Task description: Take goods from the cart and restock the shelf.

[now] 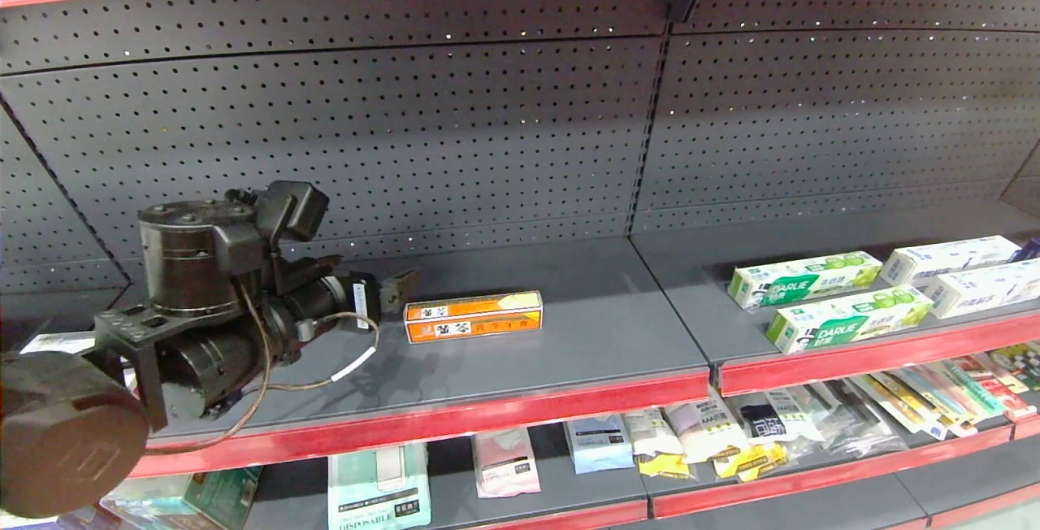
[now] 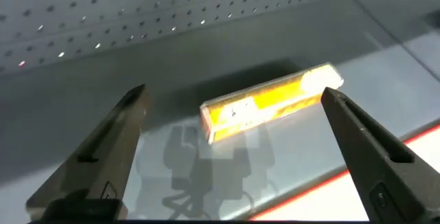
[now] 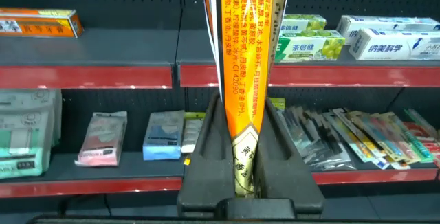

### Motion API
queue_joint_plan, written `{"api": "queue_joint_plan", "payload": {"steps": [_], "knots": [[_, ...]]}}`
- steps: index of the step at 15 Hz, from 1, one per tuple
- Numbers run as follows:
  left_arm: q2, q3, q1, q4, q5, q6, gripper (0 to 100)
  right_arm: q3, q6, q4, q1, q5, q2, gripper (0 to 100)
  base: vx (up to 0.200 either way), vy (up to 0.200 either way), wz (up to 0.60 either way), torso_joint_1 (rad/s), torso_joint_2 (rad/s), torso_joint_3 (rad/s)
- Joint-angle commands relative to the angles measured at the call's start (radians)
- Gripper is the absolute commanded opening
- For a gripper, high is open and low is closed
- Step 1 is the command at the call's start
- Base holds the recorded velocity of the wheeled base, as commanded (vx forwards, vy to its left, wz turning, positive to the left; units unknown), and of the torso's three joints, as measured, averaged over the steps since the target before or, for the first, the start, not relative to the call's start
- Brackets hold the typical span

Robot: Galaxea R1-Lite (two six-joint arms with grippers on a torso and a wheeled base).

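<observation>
An orange box (image 1: 474, 316) lies flat on the grey shelf (image 1: 585, 343), left of the shelf's upright divider. My left gripper (image 1: 392, 289) rests low over the shelf just left of that box, open. In the left wrist view the orange box (image 2: 268, 108) lies a little beyond the open left gripper (image 2: 234, 92), untouched by its fingers (image 2: 113, 148). My right gripper (image 3: 244, 110) is shut on a second orange box (image 3: 246, 59), held upright in front of the shelves. The first box (image 3: 38, 23) shows on the shelf far off.
Green toothpaste boxes (image 1: 804, 278) and white boxes (image 1: 951, 260) fill the right shelf section. The lower shelf holds several packets (image 1: 597, 442) and flat packs (image 1: 926, 400). A perforated back wall (image 1: 455, 132) closes the shelf. Bare shelf lies between the orange box and the divider.
</observation>
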Motion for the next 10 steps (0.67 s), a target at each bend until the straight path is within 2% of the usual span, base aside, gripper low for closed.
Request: {"api": "queue_joint_plan", "payload": {"steps": [1,2,5,7,10], "knots": [[0.049,-0.035,-0.004,0.000,0.001,-0.001,100,0.002,0.010,-0.001,0.002,-0.001,-0.013,0,0.000,0.000,0.00,0.000,0.00,0.000],[0.060,-0.037,-0.010,0.000,-0.001,-0.003,100,0.005,0.019,-0.003,0.002,-0.012,-0.013,0,0.000,0.000,0.00,0.000,0.00,0.000],[0.087,-0.038,-0.065,0.001,-0.004,-0.060,100,0.016,0.040,0.020,0.002,-0.044,-0.013,0,0.000,0.000,0.00,0.000,0.00,0.000],[0.147,-0.063,-0.070,-0.002,0.006,-0.060,100,0.016,0.043,0.020,0.002,-0.044,-0.013,0,0.000,0.000,0.00,0.000,0.00,0.000],[0.258,-0.177,-0.082,0.004,0.032,-0.064,100,0.016,0.042,0.020,0.002,-0.044,-0.013,0,0.000,0.000,0.00,0.000,0.00,0.000]]}}
